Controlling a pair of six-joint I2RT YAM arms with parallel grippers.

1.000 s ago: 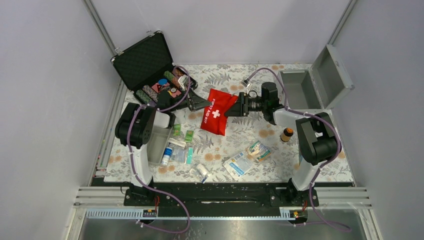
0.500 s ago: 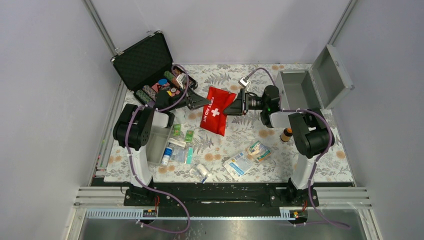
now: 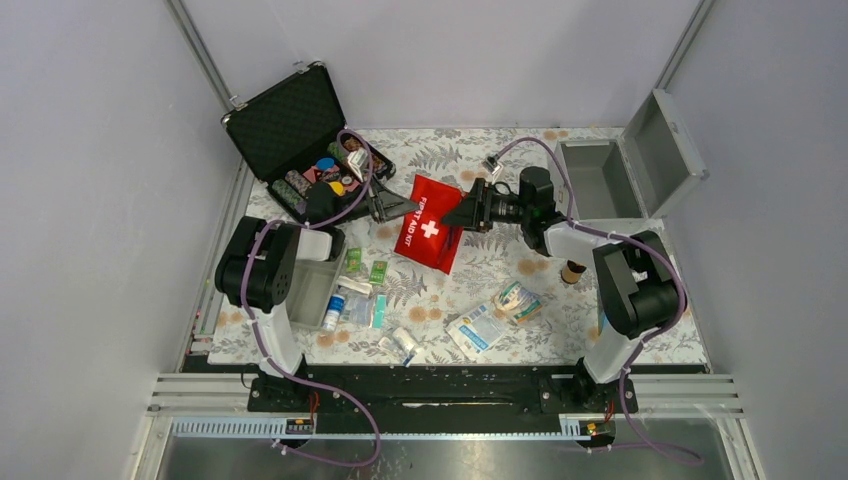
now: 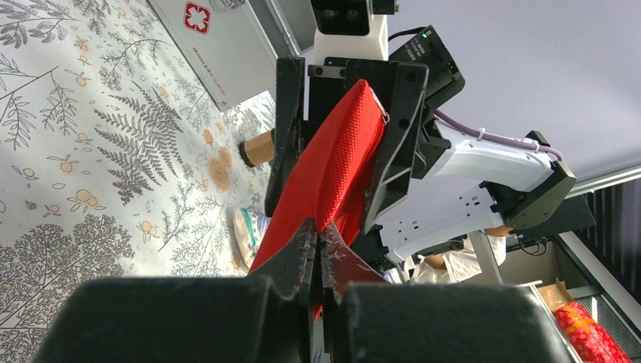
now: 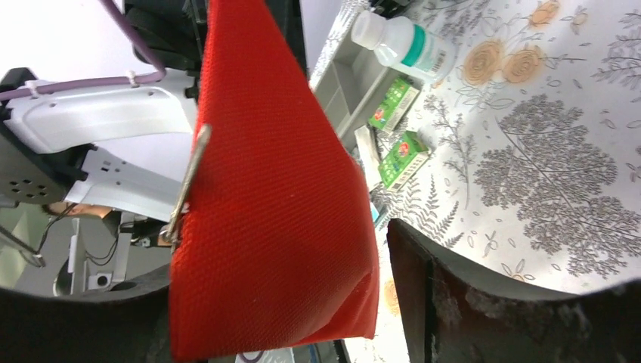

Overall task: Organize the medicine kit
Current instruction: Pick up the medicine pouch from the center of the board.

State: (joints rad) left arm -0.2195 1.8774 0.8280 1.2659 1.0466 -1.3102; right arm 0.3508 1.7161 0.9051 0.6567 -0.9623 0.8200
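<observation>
At the far edge of the floral table (image 3: pixel 470 285), the lid-up silver-grey metal medicine kit box (image 3: pixel 597 185) stands behind the right pincer (image 3: pixel 449 217), whose jaws have widened astride the red fabric pouch (image 3: pixel 425 228), which has shifted slightly toward the left pincer (image 3: pixel 413 206) clamping it.

The left arm (image 3: pixel 262 270) and right arm (image 3: pixel 630 285) are both stretching inward, wrists lying near level, grippers facing each other nose to nose. The left gripper (image 3: pixel 408 207) is pinching one edge of the red pouch (image 3: pixel 428 235), fingers clamped tight. The right gripper (image 3: pixel 458 214) is straddling the opposite edge, fingers spread, one standing clear of the fabric.
</observation>
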